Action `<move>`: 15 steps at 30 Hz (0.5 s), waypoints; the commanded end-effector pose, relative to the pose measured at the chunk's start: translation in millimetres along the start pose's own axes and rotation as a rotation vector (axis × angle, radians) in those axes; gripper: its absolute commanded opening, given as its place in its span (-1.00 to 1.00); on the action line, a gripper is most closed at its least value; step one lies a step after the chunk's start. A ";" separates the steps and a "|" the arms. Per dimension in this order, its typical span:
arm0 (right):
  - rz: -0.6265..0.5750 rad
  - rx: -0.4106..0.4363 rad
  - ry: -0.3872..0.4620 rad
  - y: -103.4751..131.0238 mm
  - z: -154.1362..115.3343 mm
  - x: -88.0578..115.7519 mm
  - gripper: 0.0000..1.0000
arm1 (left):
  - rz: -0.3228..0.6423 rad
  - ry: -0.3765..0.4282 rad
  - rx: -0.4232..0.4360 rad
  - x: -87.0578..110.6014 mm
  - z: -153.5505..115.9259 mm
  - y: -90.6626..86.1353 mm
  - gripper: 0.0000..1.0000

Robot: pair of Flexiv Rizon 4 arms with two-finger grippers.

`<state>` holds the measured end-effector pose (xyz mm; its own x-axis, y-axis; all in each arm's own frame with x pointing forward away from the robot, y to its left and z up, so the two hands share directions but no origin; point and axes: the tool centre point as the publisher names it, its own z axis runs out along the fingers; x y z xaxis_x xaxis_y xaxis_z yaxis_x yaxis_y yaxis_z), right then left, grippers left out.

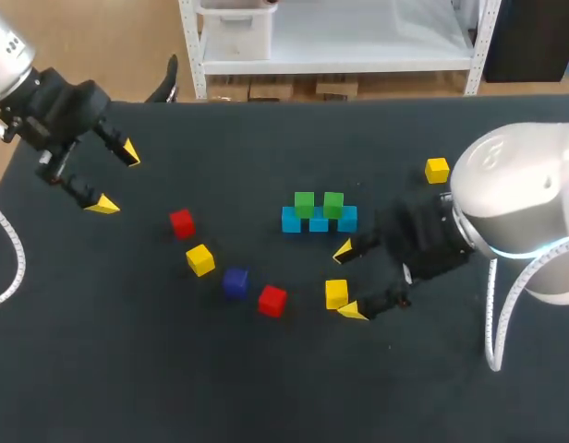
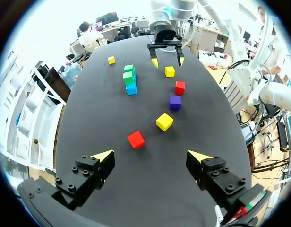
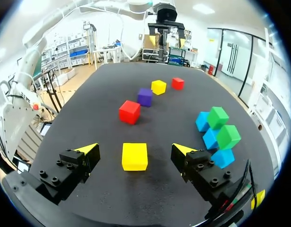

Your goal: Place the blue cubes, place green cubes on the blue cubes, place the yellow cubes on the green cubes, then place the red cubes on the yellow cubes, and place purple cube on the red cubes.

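Gripper on the right (image 1: pixel 347 281) is sitting released around a small yellow cube (image 1: pixel 336 293); left gripper (image 1: pixel 115 178) is hovering released too.

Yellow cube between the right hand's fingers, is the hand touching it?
Apart. The right wrist view shows the yellow cube between the open fingers of the right hand, with dark table showing on both sides.

The right gripper (image 3: pixel 135 149) stands wide open around a yellow cube (image 3: pixel 134 157), touching neither side. Ahead on the worktop (image 3: pixel 89 109) lie a red cube (image 3: pixel 129 112), a purple cube (image 3: pixel 145 97), a second yellow cube (image 3: pixel 158 87) and a second red cube (image 3: pixel 177 83). Beside the gripper, two green cubes (image 3: pixel 217 117) rest on three blue cubes (image 3: pixel 223 158).
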<state>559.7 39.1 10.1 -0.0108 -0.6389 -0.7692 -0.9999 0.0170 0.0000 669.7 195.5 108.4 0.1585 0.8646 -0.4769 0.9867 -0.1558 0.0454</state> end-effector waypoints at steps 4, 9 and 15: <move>0.002 -0.008 0.029 -0.8 3.1 5.0 0.40 | 0.002 -0.001 -0.002 0.5 0.0 -0.7 1.00; -0.007 -0.014 0.045 -2.9 4.0 6.6 0.18 | 0.002 -0.001 -0.002 0.5 0.0 -0.7 1.00; -0.007 -0.031 0.055 -1.9 7.3 9.4 -0.58 | 0.002 -0.001 -0.002 0.5 0.0 -0.7 1.00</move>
<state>559.7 37.5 -0.4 -0.0029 -0.6782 -0.7348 -0.9999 -0.0085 0.0118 669.7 195.4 108.4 0.1584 0.8646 -0.4769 0.9867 -0.1558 0.0454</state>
